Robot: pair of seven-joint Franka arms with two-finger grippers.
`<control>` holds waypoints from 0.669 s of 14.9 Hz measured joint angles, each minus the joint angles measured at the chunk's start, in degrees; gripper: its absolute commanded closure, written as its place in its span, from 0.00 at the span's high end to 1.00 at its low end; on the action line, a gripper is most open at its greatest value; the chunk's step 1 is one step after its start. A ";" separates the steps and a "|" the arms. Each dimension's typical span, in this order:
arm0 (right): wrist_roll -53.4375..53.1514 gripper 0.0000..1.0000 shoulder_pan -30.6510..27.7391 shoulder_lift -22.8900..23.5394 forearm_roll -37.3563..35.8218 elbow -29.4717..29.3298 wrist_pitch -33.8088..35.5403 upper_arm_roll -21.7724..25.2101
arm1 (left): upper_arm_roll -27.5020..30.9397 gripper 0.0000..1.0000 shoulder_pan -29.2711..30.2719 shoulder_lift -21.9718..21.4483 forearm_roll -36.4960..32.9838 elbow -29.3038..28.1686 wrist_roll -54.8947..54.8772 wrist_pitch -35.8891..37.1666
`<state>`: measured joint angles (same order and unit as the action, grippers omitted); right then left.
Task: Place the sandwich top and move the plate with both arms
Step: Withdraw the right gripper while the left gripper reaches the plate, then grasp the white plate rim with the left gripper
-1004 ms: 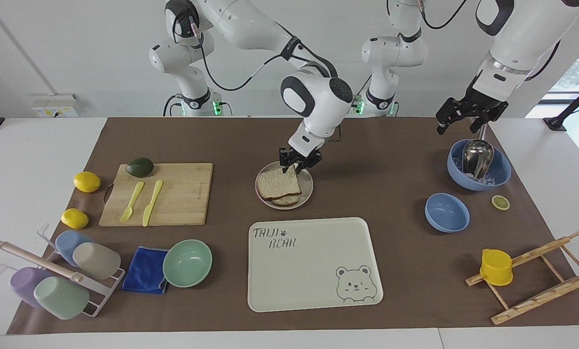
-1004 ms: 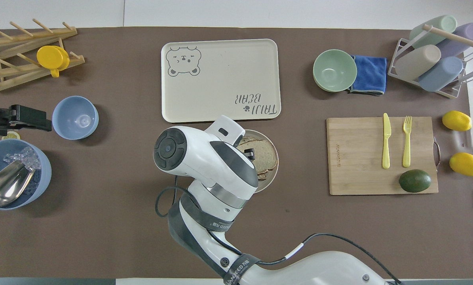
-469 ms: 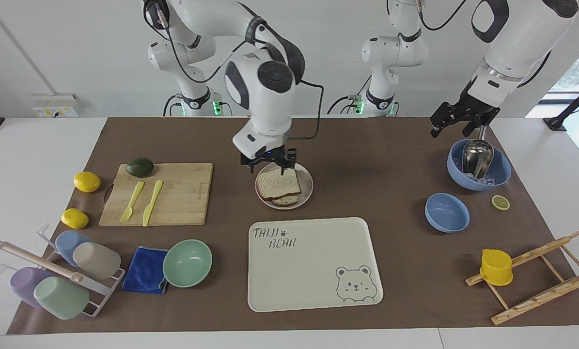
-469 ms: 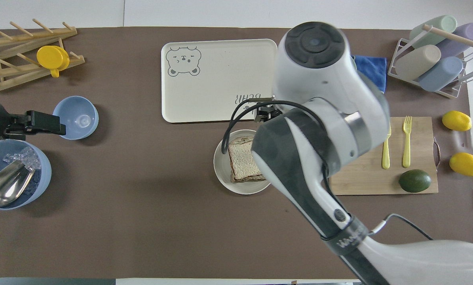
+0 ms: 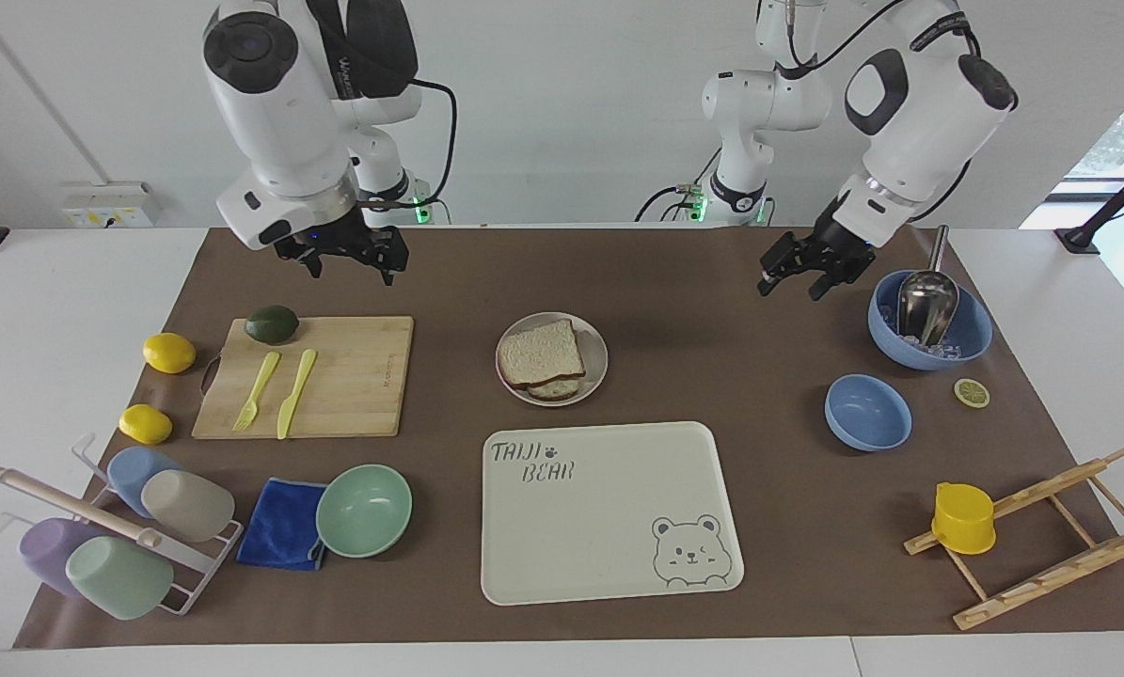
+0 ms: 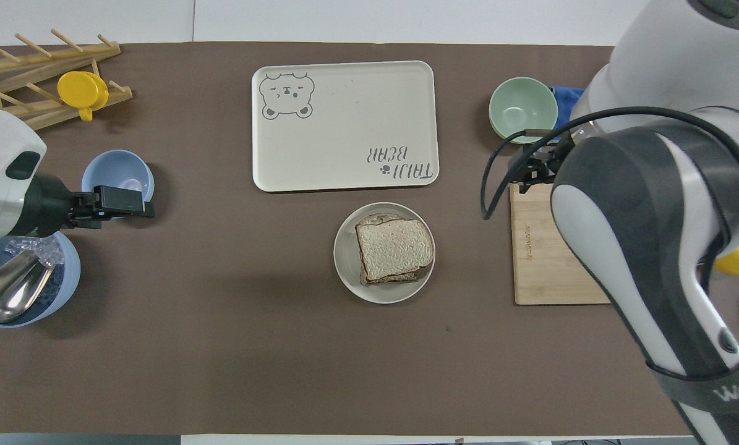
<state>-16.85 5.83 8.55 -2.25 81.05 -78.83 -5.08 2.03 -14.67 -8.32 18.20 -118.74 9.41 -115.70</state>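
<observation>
Sandwich top lying flat on a lower slice, both on the plate at mid-table, just nearer the robots than the cream bear tray; only a brown-crusted edge of the lower slice visible beneath, filling hidden; touched by neither gripper.

Right gripper raised high above the cutting board's edge away from the robots, on the green bowl's side; fingers apart, nothing between them; in the overhead view mostly swallowed by the arm's own bulk, just a dark tip peeking out by the board's corner.

Left gripper hanging over bare mat beside the ice bowl, likewise spread wide and empty; seen from above as a black block overlapping the rim of the smaller blue bowl, though raised above it rather than touching.

Much of the overhead view blocked by the right arm: knife, fork, avocado and cup rack covered, blue cloth reduced to a sliver, one lemon barely showing; scoop cut off by the frame edge, its handle out of sight there.
</observation>
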 measured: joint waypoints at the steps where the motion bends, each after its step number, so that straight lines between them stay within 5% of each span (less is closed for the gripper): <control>1: 1.55 1.00 -1.06 -1.10 0.01 0.72 0.29 0.03 | -0.12 1.00 -2.94 0.11 0.14 -2.15 2.51 -3.56; 6: 9.76 1.00 -2.06 -6.82 0.02 8.77 0.29 2.93 | -0.53 1.00 -16.72 5.82 0.21 -8.28 11.67 -18.21; 10: 11.59 1.00 -1.89 -9.08 0.02 12.80 -0.90 4.82 | -0.48 1.00 -21.88 12.93 0.21 -9.36 14.85 -27.94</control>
<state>-5.26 3.94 -0.52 -2.23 93.85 -79.72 -0.26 1.55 -36.55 4.60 18.41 -128.10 24.26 -143.63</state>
